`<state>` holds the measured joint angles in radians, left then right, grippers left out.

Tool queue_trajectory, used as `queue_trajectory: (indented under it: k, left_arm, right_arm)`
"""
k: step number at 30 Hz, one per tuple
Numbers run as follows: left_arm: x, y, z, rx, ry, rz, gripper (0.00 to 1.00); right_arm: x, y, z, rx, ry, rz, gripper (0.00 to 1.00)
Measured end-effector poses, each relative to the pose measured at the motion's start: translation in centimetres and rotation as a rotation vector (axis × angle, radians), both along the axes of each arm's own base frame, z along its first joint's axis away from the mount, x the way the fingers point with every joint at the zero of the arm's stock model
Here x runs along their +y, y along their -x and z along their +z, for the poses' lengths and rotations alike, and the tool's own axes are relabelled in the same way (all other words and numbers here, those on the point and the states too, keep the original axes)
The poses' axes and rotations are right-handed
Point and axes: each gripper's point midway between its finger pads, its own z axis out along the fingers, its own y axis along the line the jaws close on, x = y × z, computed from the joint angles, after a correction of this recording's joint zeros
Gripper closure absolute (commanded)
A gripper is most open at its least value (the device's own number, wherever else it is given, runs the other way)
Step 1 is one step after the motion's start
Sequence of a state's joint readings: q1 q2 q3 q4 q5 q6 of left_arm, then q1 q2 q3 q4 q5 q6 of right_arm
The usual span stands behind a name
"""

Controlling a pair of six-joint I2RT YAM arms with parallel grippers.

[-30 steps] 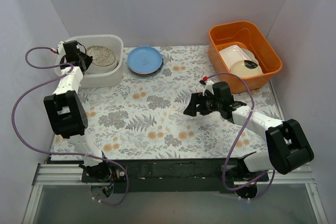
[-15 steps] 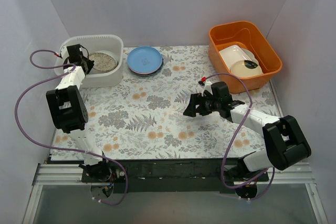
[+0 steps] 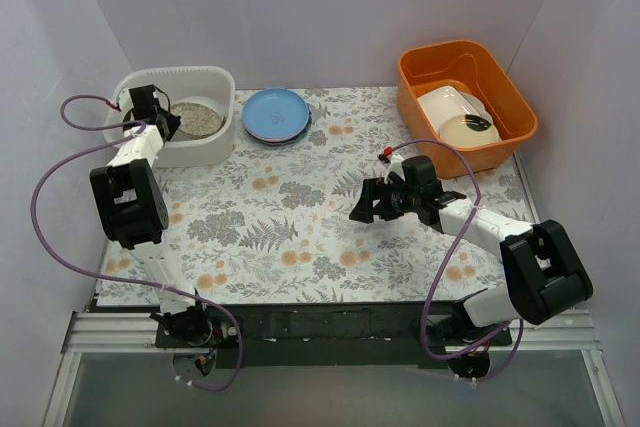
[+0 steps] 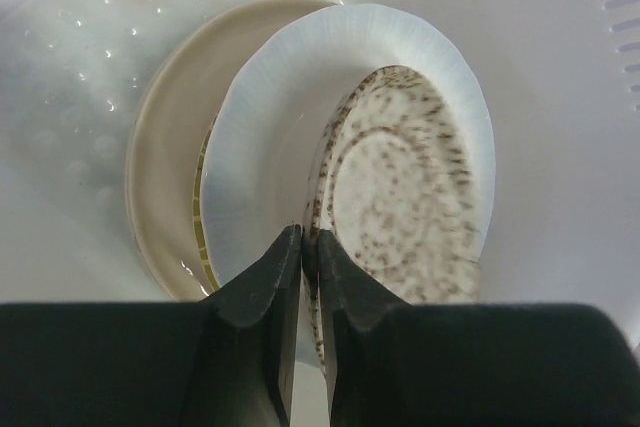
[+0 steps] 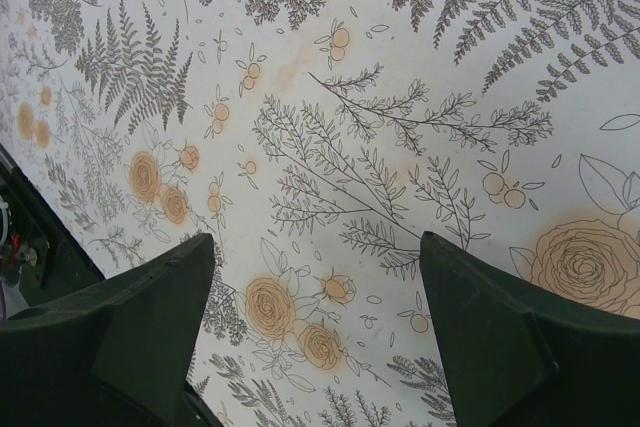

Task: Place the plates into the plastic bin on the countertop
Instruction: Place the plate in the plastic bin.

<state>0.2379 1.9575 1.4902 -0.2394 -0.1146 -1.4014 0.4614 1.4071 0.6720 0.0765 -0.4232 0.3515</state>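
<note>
The translucent white plastic bin stands at the back left of the countertop. My left gripper reaches into it and is shut on the rim of a speckled cream plate, held tilted. In the left wrist view my left gripper pinches that rim. Under it lie a white scalloped plate and a tan plate, with a yellow edge between them. A blue plate sits on the countertop right of the bin. My right gripper is open and empty over the countertop.
An orange tub at the back right holds a white rectangular dish and a cream dish with a black blob. White walls close in the left, back and right sides. The bin wall is close to my left gripper.
My left gripper has carried the speckled plate down into the bin, and the plate now sits lower and more tilted. The right arm has hardly moved.
</note>
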Motion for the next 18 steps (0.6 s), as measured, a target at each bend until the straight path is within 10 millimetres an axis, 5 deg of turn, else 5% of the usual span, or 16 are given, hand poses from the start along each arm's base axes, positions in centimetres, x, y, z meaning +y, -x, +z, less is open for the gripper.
queue_trajectory:
  k: [9, 13, 18]
  left_arm:
    - [-0.1, -0.1, 0.2, -0.002, 0.007, -0.007, 0.54]
    - [-0.3, -0.1, 0.3, -0.005, 0.012, -0.016, 0.27]
    - [-0.9, -0.7, 2.5, -0.076, 0.019, -0.048, 0.11]
  right_arm:
    - [-0.2, -0.1, 0.3, -0.01, 0.003, -0.008, 0.1]
    - [-0.2, -0.1, 0.3, -0.011, 0.007, -0.013, 0.1]
    - [-0.3, -0.2, 0.2, -0.011, 0.009, -0.015, 0.1]
